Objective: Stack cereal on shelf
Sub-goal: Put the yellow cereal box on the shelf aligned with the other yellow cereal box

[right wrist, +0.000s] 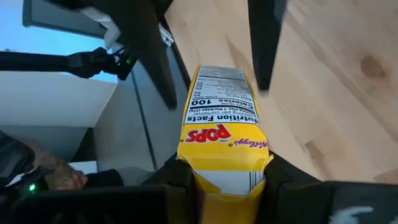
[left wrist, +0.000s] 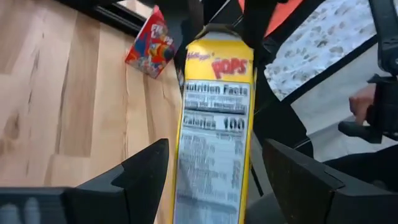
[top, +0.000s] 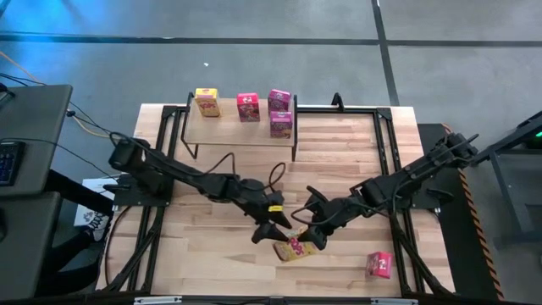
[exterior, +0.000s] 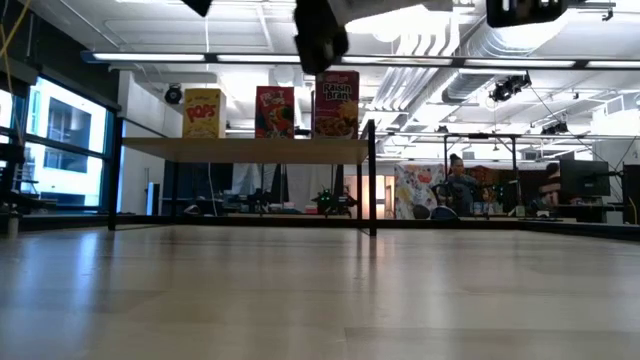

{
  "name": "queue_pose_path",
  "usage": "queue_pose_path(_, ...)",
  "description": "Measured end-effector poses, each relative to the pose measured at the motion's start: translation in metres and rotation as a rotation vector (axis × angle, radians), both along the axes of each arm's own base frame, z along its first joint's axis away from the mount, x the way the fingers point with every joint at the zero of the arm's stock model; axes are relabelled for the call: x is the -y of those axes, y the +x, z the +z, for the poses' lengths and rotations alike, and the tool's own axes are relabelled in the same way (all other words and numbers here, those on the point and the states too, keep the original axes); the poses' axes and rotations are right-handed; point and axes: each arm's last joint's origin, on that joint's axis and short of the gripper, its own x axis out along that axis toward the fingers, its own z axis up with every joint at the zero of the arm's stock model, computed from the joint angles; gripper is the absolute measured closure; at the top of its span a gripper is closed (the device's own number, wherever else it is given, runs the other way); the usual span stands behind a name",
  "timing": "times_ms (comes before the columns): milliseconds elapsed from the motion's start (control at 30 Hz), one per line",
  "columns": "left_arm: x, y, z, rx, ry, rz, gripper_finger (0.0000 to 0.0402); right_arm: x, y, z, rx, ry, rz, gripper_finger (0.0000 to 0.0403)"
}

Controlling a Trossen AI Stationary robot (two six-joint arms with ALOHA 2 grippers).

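Observation:
A yellow cereal box [top: 294, 248] hangs between my two grippers over the table's near middle. My right gripper [top: 313, 235] is shut on it. My left gripper [top: 271, 229] is open; its fingers [left wrist: 146, 171] stand on either side of the box's narrow printed side [left wrist: 214, 143] without touching. The shelf [top: 241, 129] stands at the far edge on thin black legs. It carries a yellow box [top: 207, 102], a pink box [top: 248, 107] and two more pink boxes [top: 280, 112], one before the other. Another pink box [top: 378, 264] lies on the table near the right corner. My right gripper [right wrist: 227, 180] pinches the yellow box between its two fingers at the end by the red brand print [right wrist: 224, 152]. The fingers come slanting down from the table's right, along the box's length. The box sticks out straight from them and looks lifted clear of the table.
Black frame rails [top: 385, 152] run round the tabletop, with cables [top: 275, 174] trailing behind the arms. Bare wood lies between the shelf and the grippers. A person [exterior: 460, 185] sits in the room beyond the table.

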Motion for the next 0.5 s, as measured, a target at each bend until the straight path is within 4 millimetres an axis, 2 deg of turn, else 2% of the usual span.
queue_pose_path(167,0.0034,0.0061,-0.0094,-0.030,-0.013,-0.001,0.0151,0.0001,0.0006,0.0005,0.015,-0.011,-0.002,0.0329)
queue_pose_path(500,0.0077,0.0041,-0.0102,-0.044,-0.041,-0.099,0.0156,0.0024,0.0030,0.0025,0.071,-0.077,-0.008,0.0329)
